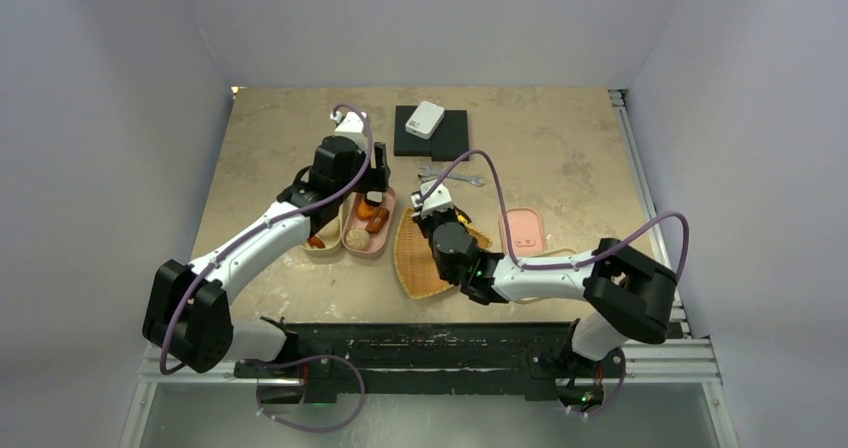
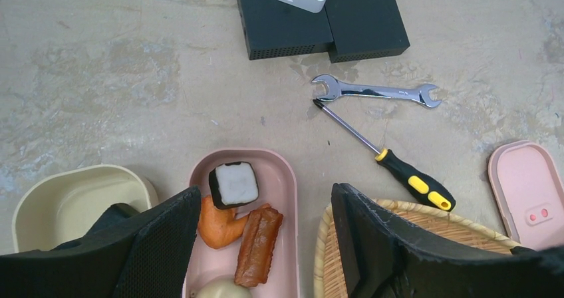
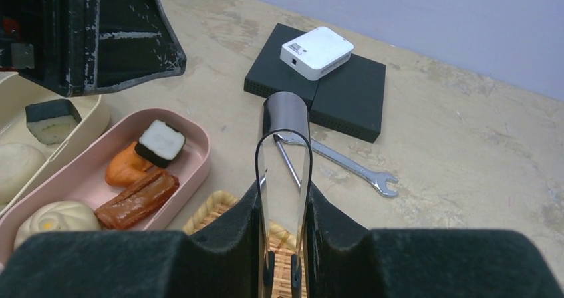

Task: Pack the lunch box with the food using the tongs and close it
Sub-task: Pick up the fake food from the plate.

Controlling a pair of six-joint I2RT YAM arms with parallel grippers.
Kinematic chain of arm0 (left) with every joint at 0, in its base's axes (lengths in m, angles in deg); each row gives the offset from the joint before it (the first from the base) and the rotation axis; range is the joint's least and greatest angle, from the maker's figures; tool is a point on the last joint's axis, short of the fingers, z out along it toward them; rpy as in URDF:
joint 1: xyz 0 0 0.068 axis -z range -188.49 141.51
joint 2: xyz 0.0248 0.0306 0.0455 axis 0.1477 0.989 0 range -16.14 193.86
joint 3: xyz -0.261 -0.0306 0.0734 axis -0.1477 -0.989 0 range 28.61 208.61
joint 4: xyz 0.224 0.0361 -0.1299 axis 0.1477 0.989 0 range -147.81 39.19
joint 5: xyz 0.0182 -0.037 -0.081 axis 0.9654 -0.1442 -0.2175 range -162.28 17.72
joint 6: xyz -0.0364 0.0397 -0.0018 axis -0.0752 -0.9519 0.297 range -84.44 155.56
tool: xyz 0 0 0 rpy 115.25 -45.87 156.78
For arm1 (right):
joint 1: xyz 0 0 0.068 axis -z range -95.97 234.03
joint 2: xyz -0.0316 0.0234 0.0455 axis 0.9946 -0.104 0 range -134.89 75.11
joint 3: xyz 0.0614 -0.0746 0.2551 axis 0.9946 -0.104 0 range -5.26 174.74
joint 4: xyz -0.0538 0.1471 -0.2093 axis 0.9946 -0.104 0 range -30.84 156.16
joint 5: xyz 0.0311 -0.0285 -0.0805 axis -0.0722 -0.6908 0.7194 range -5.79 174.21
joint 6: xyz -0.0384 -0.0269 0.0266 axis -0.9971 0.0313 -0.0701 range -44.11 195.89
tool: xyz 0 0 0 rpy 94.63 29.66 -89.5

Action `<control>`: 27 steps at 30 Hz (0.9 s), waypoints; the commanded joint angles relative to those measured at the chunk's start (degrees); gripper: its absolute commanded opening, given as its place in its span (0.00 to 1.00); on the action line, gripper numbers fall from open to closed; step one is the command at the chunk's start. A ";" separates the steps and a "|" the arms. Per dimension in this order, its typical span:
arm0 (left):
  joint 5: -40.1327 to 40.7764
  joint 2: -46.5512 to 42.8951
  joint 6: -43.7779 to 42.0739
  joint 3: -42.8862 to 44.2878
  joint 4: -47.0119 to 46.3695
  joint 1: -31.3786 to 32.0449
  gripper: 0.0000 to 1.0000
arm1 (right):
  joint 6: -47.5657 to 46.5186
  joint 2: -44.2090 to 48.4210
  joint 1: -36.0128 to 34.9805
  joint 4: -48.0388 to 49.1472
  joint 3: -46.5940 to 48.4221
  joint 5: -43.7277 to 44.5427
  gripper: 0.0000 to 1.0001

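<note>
Pink plastic marks the task's centre: the pink lunch box tray (image 2: pixel 287 178) lies on the table just left of the woven basket (image 1: pixel 412 263), touching a cream tray (image 2: pixel 73 198) on its other side. In the pink one lie a black-and-white piece (image 2: pixel 234 183), an orange piece (image 2: pixel 219 225), a brown sausage (image 2: pixel 258 245) and a beige bun (image 3: pixel 56 219); the cream one holds a second black-and-white piece (image 3: pixel 52 120) and another bun (image 3: pixel 16 165).

The right gripper (image 3: pixel 284 205) is clamped on the tongs (image 3: pixel 284 122), whose joined end points up and away over the far edge of the basket; their tips are out of sight. The left gripper (image 2: pixel 266 198) hangs over the pink tray with its jaws spread wide and nothing in them.

What shows of the basket looks bare, so I judge the packing nearly or fully done, though the right arm hides part of it. The next move likely calls for setting the tongs down and fetching the pink lid (image 2: pixel 529 185), which lies flat beyond the basket, well apart from the trays.

Mottled beige and worn, the table (image 1: pixel 560 148) also carries a silver wrench (image 2: pixel 376 92), a yellow-and-black screwdriver (image 2: pixel 392 161) and a black box (image 2: pixel 359 18) with a white device (image 3: pixel 316 52) on top. Pale lavender-grey walls (image 1: pixel 420 18) close in on three sides
</note>
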 commanded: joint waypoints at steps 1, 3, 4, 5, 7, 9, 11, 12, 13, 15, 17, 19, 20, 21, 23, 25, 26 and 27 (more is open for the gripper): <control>1.43 -2.85 -1.47 1.21 -1.02 -0.65 0.71 | -0.57 2.44 -0.85 2.94 1.24 2.57 0.00; 2.17 -3.37 -1.98 1.14 -1.02 -0.78 0.71 | -0.34 4.16 -1.17 2.91 1.24 3.55 0.00; 2.75 -3.72 -2.21 1.20 -1.02 -0.87 0.71 | 0.13 5.34 -1.18 2.39 1.24 3.74 0.00; 3.10 -4.06 -2.50 1.19 -1.02 -0.98 0.71 | 0.87 6.33 -1.18 2.02 1.16 3.70 0.00; 3.63 -4.68 -2.80 1.09 -0.84 -1.38 0.71 | 1.53 7.60 -1.21 1.98 0.67 3.65 0.00; 3.85 -5.14 -2.96 1.09 -0.84 -1.65 0.71 | 1.45 7.87 -1.18 2.31 -0.03 3.70 0.00; 3.90 -5.52 -3.07 0.92 -0.97 -1.79 0.71 | 1.79 7.55 -1.23 2.34 -0.40 3.75 0.00; 3.91 -5.57 -3.09 0.88 -1.01 -1.80 0.71 | 2.11 7.27 -1.22 2.10 -0.54 4.00 0.00; 3.84 -5.55 -3.11 0.87 -1.02 -1.80 0.71 | 2.59 6.95 -1.19 1.86 -0.59 4.18 0.00; 3.65 -5.57 -3.13 0.87 -1.05 -1.88 0.71 | 3.16 6.34 -1.18 1.97 -0.87 4.19 0.00; 3.51 -5.58 -3.12 0.87 -1.02 -1.89 0.71 | 3.12 5.57 -1.19 3.14 -1.34 4.14 0.02; 3.39 -5.58 -3.12 0.88 -1.02 -1.89 0.71 | 2.87 4.65 -1.20 4.26 -1.56 4.18 0.06; 3.34 -5.55 -3.08 0.88 -1.02 -1.89 0.71 | 2.55 4.20 -1.19 5.02 -1.68 4.39 0.08; 3.30 -5.50 -3.18 0.87 -1.02 -1.89 0.71 | 2.20 3.71 -1.18 5.65 -1.67 4.70 0.09; 3.29 -5.48 -3.20 0.87 -1.02 -1.89 0.71 | 1.38 2.80 -1.18 7.17 -1.81 5.48 0.11; 3.21 -5.48 -3.18 0.87 -1.02 -1.89 0.71 | 0.44 2.03 -1.18 8.57 -2.01 6.32 0.13; 3.18 -5.49 -3.14 0.84 -1.02 -1.89 0.71 | 0.03 1.60 -1.23 9.13 -2.05 6.58 0.15; 3.07 -5.49 -3.12 0.84 -1.06 -1.89 0.71 | -0.30 1.32 -1.23 9.46 -2.05 6.66 0.17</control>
